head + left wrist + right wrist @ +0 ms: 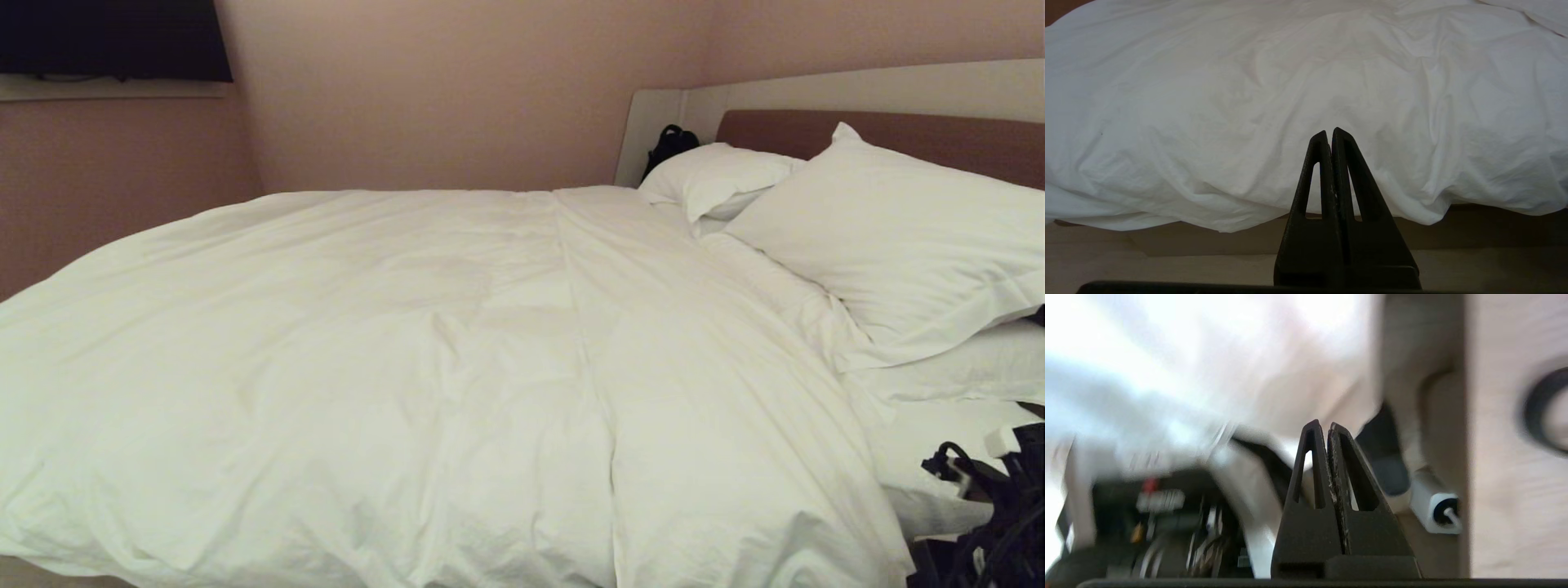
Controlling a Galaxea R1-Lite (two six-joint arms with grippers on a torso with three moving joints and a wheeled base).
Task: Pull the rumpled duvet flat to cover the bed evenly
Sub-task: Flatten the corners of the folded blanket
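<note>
Duvet [424,351] puffy, white, lightly wrinkled, spread across bed [816,94], left hand [1330,132] and right hand [1321,425] closed, empty

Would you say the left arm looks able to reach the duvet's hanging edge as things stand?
Probably yes: the left gripper, fingers shut, faces the duvet edge with nothing visible between, though it would need to open first.

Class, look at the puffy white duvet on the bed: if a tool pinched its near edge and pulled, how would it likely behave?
The puffy white wrinkled duvet would probably be floppy: it droops over the bed's edge. Its creases suggest that it would bunch near the pinch rather than shift as one sheet. It looks light for its bulk, though its spread may drag.
</note>
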